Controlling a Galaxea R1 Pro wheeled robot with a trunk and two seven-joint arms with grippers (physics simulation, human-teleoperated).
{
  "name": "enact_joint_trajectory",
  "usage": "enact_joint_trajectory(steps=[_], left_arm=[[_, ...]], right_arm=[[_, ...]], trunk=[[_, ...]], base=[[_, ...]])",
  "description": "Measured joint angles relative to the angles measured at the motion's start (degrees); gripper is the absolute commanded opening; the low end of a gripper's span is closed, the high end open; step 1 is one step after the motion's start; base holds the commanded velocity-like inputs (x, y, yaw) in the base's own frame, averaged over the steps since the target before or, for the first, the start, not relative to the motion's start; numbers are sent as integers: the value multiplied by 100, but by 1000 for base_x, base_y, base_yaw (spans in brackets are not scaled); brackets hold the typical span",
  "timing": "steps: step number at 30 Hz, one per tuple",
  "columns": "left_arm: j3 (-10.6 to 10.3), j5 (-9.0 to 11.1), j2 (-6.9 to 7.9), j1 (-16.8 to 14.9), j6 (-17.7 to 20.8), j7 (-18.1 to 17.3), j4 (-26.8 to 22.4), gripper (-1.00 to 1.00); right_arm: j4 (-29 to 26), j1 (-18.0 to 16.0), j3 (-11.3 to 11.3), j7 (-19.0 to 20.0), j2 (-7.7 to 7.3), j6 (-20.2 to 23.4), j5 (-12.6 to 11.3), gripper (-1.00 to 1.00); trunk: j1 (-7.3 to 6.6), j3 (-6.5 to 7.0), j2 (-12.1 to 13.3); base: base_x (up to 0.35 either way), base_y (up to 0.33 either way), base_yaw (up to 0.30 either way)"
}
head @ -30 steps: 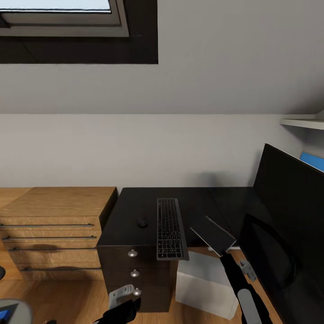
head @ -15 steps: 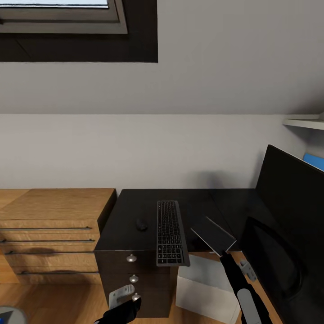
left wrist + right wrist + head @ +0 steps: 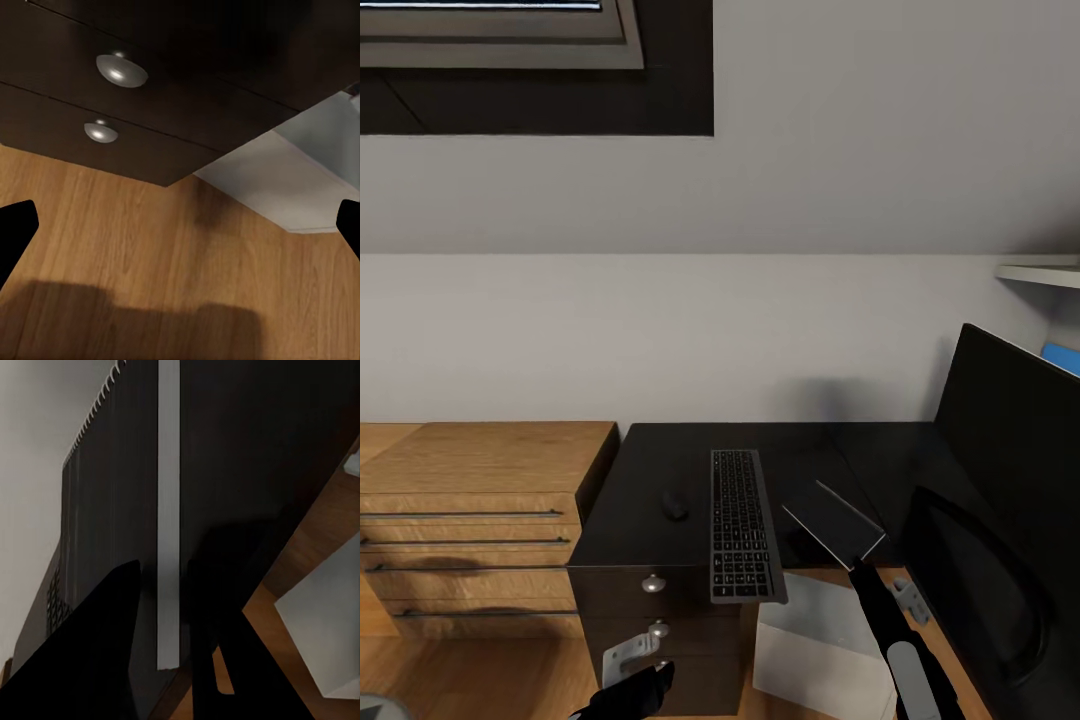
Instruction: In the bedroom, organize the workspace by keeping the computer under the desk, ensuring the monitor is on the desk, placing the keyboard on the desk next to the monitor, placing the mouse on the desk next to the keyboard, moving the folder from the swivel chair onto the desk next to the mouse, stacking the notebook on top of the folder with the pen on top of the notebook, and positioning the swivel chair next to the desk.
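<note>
My right gripper (image 3: 857, 564) is shut on the notebook (image 3: 833, 522), held tilted over the front edge of the black desk (image 3: 660, 465). The right wrist view has the notebook's dark cover and white page edge (image 3: 168, 510) between the fingers (image 3: 105, 652). The keyboard (image 3: 741, 522) lies on the desk, its near end overhanging the front edge, with the mouse (image 3: 675, 505) to its left. At the right stands the monitor (image 3: 1010, 470). The grey computer (image 3: 815, 645) sits under the desk. My left gripper (image 3: 632, 655) hangs open before the drawer knobs (image 3: 120, 69). Folder and pen are out of view.
A wooden dresser (image 3: 470, 520) with bar handles stands against the desk's left side. A window (image 3: 510, 40) is high on the wall and a white shelf (image 3: 1040, 272) at the right. A grey sliver, perhaps the swivel chair (image 3: 374, 707), shows at the bottom left.
The whole picture has shifted as the camera moved: desk and dresser sit a little lower, and the grey seat with a blue patch slid out at the bottom left. Both grippers keep their pose.
</note>
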Motion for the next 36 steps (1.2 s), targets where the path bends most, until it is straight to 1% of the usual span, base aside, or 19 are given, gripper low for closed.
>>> enact_joint_trajectory(steps=[12, 17, 36], left_arm=[[4, 2, 0, 0, 0, 2, 0, 100], [49, 36, 0, 0, 0, 11, 5, 100], [35, 29, 0, 0, 0, 21, 7, 100]], right_arm=[[0, -1, 0, 0, -9, 4, 0, -100], [-2, 1, 0, 0, -9, 0, 0, -100], [1, 1, 0, -1, -9, 3, 10, -100]], trunk=[[0, 0, 0], [0, 0, 0], [417, -341, -761]], base=[[0, 0, 0], [0, 0, 0], [0, 0, 0]])
